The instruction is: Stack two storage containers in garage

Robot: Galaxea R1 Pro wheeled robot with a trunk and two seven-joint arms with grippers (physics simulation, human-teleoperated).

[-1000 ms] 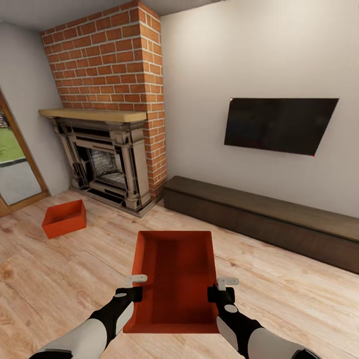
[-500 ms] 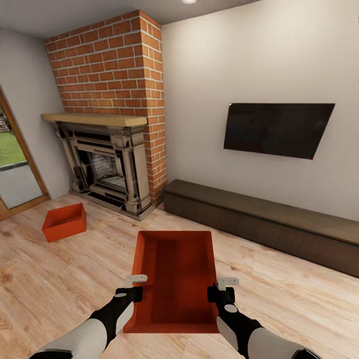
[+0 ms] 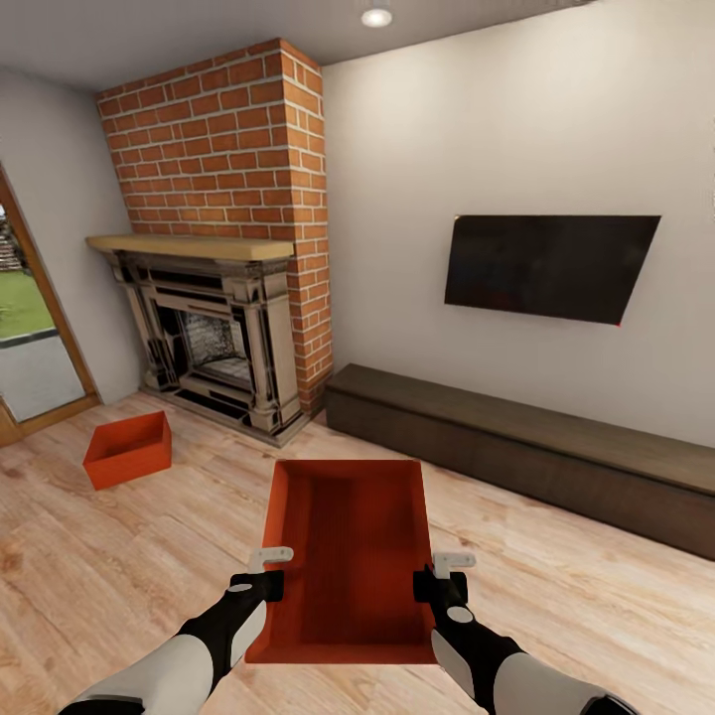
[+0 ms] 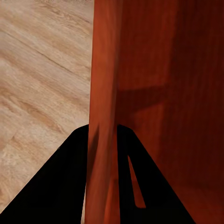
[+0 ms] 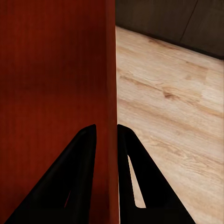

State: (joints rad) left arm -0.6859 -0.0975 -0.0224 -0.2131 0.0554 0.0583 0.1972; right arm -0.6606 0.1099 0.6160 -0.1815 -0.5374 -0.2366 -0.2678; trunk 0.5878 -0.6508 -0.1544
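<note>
I hold one orange-red storage container (image 3: 348,556) in front of me above the living room's wood plank floor. My left gripper (image 3: 268,574) is shut on its left wall (image 4: 103,93), one finger on each side. On the opposite wall (image 5: 111,84) my right gripper (image 3: 437,578) is shut the same way. A second storage container (image 3: 127,449) sits on the planks at the far left, in front of the fireplace (image 3: 214,338). The garage is out of view.
A red brick chimney (image 3: 233,139) rises over the fireplace. A long low dark bench (image 3: 516,447) runs along the white wall under a black TV (image 3: 546,263). A glass door (image 3: 25,328) is at the left edge.
The whole view has shifted down and shrunk slightly, showing more ceiling and a ceiling light: the camera has pulled back or tilted up. The held container and both grippers keep their place in the picture.
</note>
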